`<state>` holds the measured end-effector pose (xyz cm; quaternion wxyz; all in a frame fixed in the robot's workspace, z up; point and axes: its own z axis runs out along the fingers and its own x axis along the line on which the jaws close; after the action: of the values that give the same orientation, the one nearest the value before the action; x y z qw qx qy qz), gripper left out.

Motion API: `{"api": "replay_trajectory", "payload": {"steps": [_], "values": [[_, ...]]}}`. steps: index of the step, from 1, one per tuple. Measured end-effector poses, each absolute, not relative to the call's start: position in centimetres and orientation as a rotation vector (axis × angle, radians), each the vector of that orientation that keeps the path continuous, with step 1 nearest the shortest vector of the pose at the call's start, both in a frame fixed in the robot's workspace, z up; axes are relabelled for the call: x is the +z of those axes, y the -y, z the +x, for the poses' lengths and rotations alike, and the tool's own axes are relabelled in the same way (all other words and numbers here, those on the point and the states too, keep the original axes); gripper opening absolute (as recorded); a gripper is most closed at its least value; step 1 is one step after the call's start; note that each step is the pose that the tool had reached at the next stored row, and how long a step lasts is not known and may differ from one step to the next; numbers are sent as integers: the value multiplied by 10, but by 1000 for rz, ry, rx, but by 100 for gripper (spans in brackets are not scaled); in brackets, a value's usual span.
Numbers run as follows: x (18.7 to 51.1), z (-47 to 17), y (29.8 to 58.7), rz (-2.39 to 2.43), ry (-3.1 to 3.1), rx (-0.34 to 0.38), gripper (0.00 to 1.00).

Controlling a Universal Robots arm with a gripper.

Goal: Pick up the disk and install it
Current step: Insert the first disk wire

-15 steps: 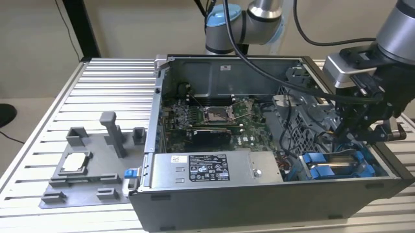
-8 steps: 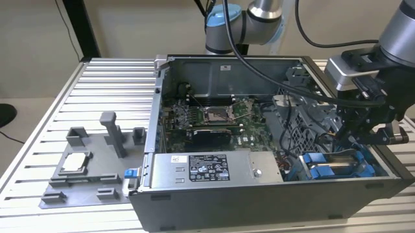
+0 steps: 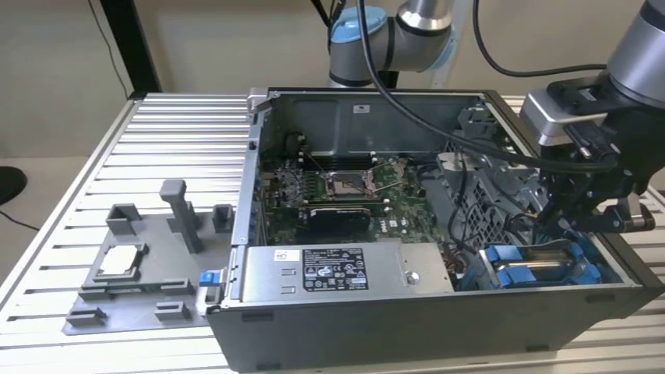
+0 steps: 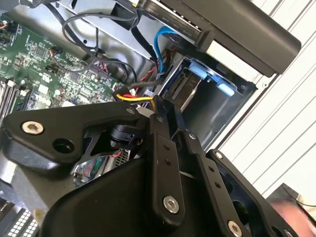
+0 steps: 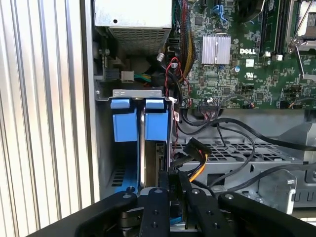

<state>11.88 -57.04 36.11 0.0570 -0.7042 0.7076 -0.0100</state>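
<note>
Hovering over the case's drive bay, the gripper (image 5: 174,185) has its fingers pinched together, nothing visibly between them — the disk (image 5: 145,123) sits just below it, slotted upright in its blue carrier.

I see a ribbed, matt aluminium worktop (image 3: 167,140) under a dull grey sheet-metal computer case (image 3: 416,327). The gripper (image 5: 174,190) looks like matt black metal with bright screw heads. The drive carriers (image 5: 136,121) are smooth blue plastic; the fixture tray (image 3: 135,273) is matt grey plastic.
</note>
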Motion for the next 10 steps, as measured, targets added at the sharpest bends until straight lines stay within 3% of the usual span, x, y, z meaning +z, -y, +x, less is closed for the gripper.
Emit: {"api": "replay_trajectory", "payload": {"steps": [10], "values": [[355,122,573,-2122,-2157,-18,0]]}}
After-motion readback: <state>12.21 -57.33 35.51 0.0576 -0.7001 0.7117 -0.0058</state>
